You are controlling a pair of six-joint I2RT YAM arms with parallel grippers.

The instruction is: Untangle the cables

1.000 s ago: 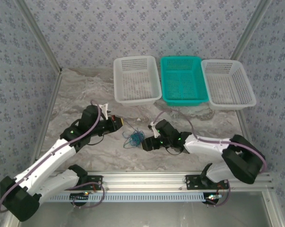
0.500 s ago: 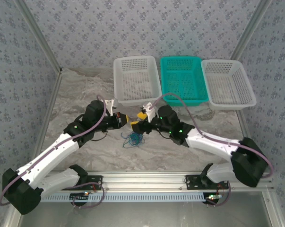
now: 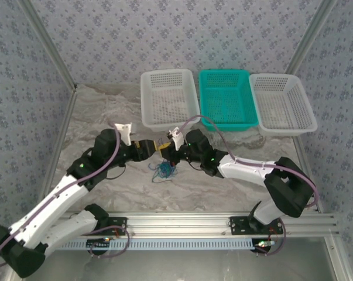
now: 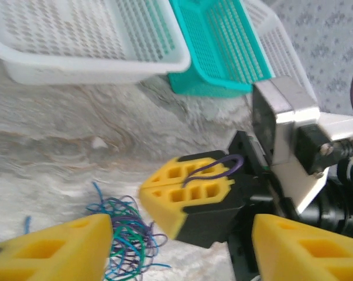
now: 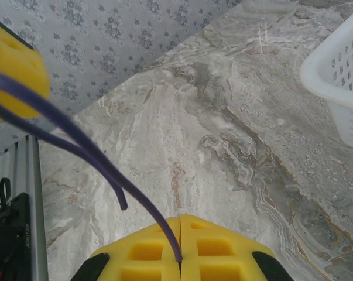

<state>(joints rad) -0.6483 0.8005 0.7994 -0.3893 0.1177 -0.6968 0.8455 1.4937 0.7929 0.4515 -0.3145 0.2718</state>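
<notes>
Strands in the loose wad of thin blue, teal and dark cables (image 3: 163, 170) on the marbled table (image 3: 106, 117) look limp and snag-prone; the right gripper (image 4: 158, 190) pinches one purple strand (image 4: 217, 164), and the parted left gripper (image 3: 147, 147) should take a free outer loop.

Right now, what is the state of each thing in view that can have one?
left gripper: open
right gripper: shut on the purple cable
purple cable: pinched, looped
wad of cables: tangled, on the table
left white basket: upright
teal basket: upright
right white basket: upright
</notes>
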